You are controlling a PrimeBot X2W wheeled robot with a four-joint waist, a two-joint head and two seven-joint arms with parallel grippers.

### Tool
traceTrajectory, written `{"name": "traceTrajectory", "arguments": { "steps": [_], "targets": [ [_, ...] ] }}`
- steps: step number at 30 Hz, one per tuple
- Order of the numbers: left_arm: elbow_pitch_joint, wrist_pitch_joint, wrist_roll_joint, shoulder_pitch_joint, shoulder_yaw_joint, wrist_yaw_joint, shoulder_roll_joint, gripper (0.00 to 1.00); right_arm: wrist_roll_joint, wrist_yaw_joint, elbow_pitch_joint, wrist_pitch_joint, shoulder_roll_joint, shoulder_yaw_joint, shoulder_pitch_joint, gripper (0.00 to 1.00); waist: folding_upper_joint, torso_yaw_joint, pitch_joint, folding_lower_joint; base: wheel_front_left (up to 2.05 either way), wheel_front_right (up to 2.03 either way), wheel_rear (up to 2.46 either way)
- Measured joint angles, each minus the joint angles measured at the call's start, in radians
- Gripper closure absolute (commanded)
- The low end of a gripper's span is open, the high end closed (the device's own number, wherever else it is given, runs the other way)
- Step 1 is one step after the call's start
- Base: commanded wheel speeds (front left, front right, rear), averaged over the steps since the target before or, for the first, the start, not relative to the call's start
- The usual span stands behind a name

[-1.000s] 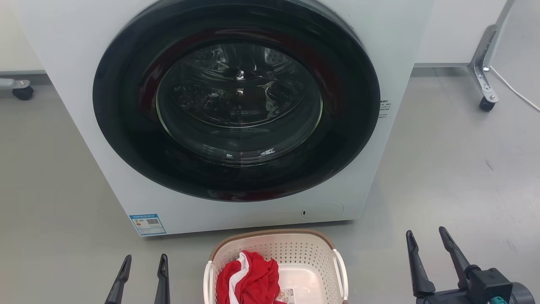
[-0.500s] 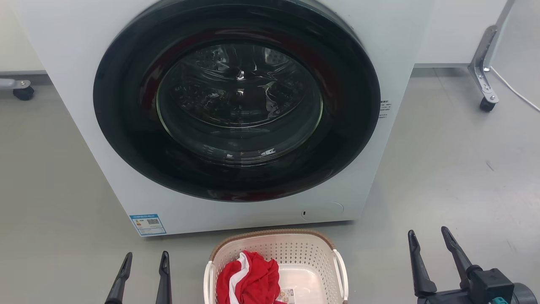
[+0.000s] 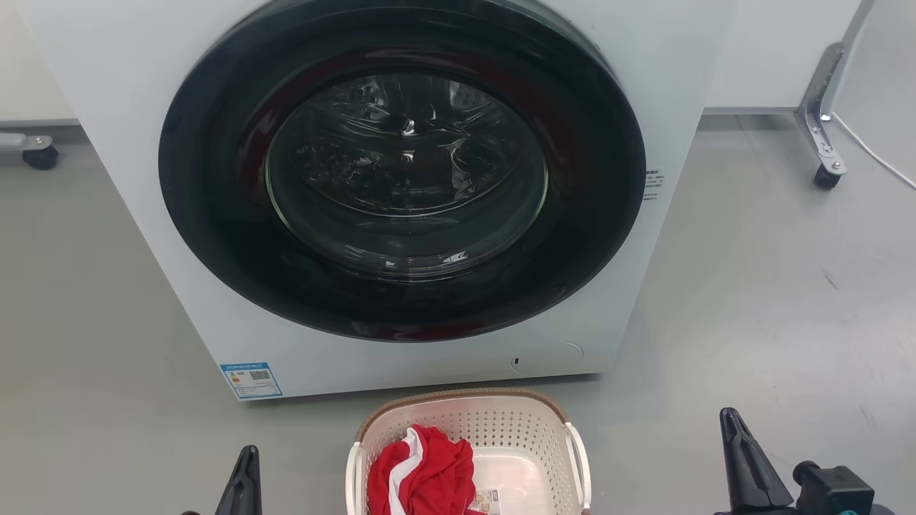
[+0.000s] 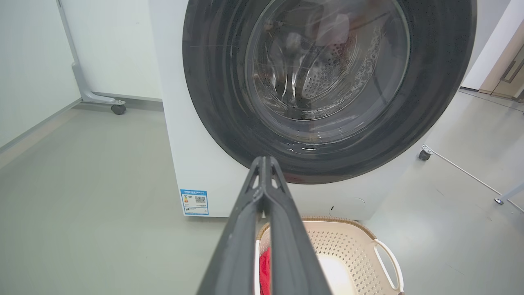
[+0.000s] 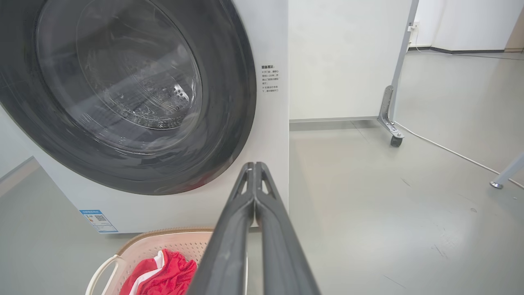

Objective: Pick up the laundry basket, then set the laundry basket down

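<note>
Sitting on the grey floor (image 3: pixel 787 286) before the white washing machine (image 3: pixel 107 143), the cream-white perforated plastic laundry basket (image 3: pixel 501 423) is not yet lifted; left tool (image 3: pixel 248 458) and right tool (image 3: pixel 730 422) flank it, fingers pressed together, empty.

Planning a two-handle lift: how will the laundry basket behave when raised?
Probably light: the laundry basket is perforated plastic holding a red garment. Likely stiff enough to keep shape. It may tip leftward, since the garment sits on that side.

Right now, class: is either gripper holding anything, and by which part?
Nothing is held. The left gripper and right gripper are shut on nothing, apart from the basket.
</note>
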Motion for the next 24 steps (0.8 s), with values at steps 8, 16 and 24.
{"name": "traceTrajectory", "arguments": {
  "steps": [8, 16, 24],
  "targets": [
    [0.022, 0.023, -0.113, -0.014, 0.023, -0.018, -0.007, 1.00, 0.113, 0.017, 0.013, 0.027, 0.012, -0.032, -0.005, 1.00, 0.0000, 0.000, 0.001, 0.0000, 0.00, 0.00, 0.00],
    [0.046, 0.049, -0.225, -0.032, 0.044, -0.035, -0.016, 1.00, 0.230, 0.037, 0.027, 0.061, 0.025, -0.064, -0.021, 1.00, 0.0000, 0.001, 0.001, 0.0000, 0.00, 0.00, 0.00],
    [0.072, 0.071, -0.328, -0.054, 0.067, -0.053, -0.022, 1.00, 0.341, 0.057, 0.042, 0.089, 0.037, -0.097, -0.026, 1.00, 0.0000, 0.001, 0.002, -0.0001, 0.00, 0.00, 0.00]
  ]
}}
